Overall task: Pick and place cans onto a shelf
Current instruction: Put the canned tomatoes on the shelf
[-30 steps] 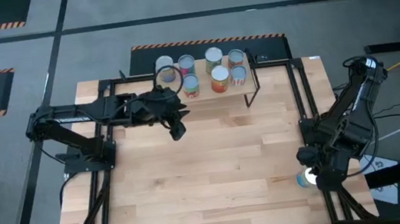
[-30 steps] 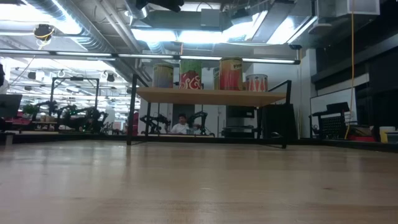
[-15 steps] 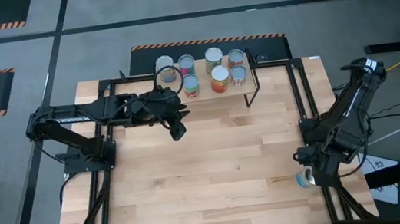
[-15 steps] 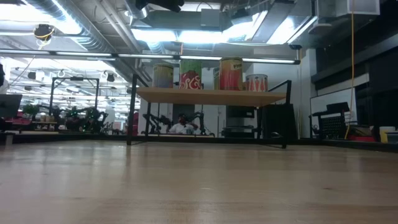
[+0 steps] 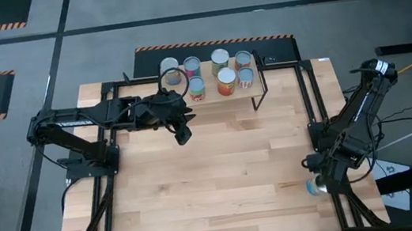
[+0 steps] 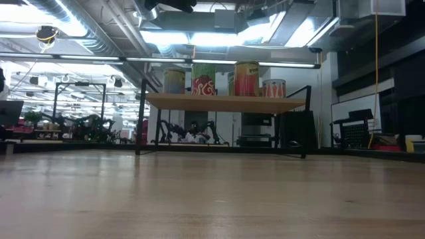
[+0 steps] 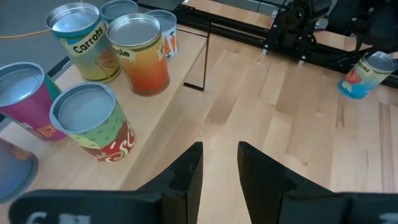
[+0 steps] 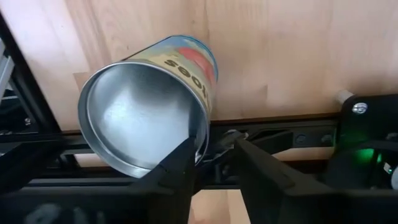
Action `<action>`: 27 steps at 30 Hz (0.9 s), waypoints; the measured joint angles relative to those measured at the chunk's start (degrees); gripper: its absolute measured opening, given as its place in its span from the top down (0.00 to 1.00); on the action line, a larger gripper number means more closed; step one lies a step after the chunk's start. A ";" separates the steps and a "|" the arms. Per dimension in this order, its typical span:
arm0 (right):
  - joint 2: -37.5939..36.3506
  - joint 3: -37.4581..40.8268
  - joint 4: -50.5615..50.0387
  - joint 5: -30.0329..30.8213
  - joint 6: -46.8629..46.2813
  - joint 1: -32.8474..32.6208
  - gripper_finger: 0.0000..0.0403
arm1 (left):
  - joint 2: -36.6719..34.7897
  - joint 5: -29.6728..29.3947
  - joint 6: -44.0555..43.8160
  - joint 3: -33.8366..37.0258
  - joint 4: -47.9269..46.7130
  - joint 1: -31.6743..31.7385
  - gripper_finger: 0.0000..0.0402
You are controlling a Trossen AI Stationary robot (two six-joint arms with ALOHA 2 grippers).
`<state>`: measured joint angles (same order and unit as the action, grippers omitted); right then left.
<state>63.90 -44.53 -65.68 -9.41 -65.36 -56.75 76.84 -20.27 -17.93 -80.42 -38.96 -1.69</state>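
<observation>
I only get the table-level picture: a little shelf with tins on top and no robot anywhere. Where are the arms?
Observer: From above, the left gripper hovers in front of the shelf, toward its left end, fingers open with nothing between them.
Visitor: And the other arm?
Observer: The right gripper is far off at the table's right edge, right at a blue can that stands upright.
Visitor: Are the tins I see all that the shelf holds?
Observer: No. Seen from above, the cans stand in two rows, one behind the other.
</observation>
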 joint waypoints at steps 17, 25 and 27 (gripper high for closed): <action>0.07 0.09 6.82 4.18 0.86 1.58 0.99 | 0.00 -0.02 -0.02 0.00 0.00 0.00 0.77; 0.21 0.33 11.01 4.78 4.96 11.94 0.99 | 0.00 -0.02 0.00 0.00 0.00 0.00 0.77; 0.22 0.35 12.29 4.83 8.85 15.23 1.00 | 0.00 -0.02 0.02 0.00 0.00 0.00 0.77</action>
<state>64.12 -44.18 -53.39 -4.58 -56.52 -41.53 76.84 -20.29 -17.92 -80.42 -38.96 -1.69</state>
